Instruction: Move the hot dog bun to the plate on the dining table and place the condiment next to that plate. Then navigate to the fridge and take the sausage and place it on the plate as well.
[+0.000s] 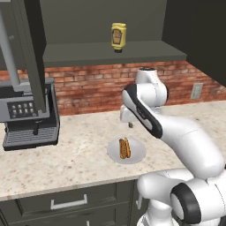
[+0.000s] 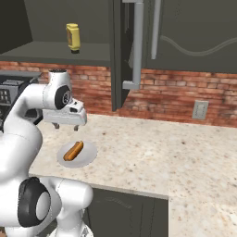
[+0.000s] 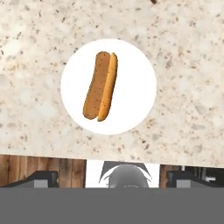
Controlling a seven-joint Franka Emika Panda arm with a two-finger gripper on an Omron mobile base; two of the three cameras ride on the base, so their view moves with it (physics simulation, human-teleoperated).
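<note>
The hot dog bun (image 1: pixel 124 148) (image 2: pixel 73 151) (image 3: pixel 101 86), orange-tan with a lengthwise split, lies on a small plain white plate (image 1: pixel 137 153) (image 2: pixel 89 155) (image 3: pixel 135 87) on the stone counter. My gripper (image 1: pixel 129 125) (image 2: pixel 66 126) (image 3: pixel 113 177) hangs open a little above the bun, pointing down, with nothing between its fingers. The condiment (image 1: pixel 118 36) (image 2: pixel 72 36), a yellow squeeze bottle, stands cap down on the open wall-cabinet shelf above. The dining table with its plate, the fridge and the sausage are out of view.
A dark coffee machine (image 1: pixel 28 114) (image 2: pixel 7 92) stands on the counter (image 1: pixel 66 163) to the left. An open cabinet door (image 1: pixel 22 53) (image 2: pixel 132 46) hangs over the counter. A brick wall with an outlet (image 1: pixel 196 91) (image 2: pixel 200 110) runs behind.
</note>
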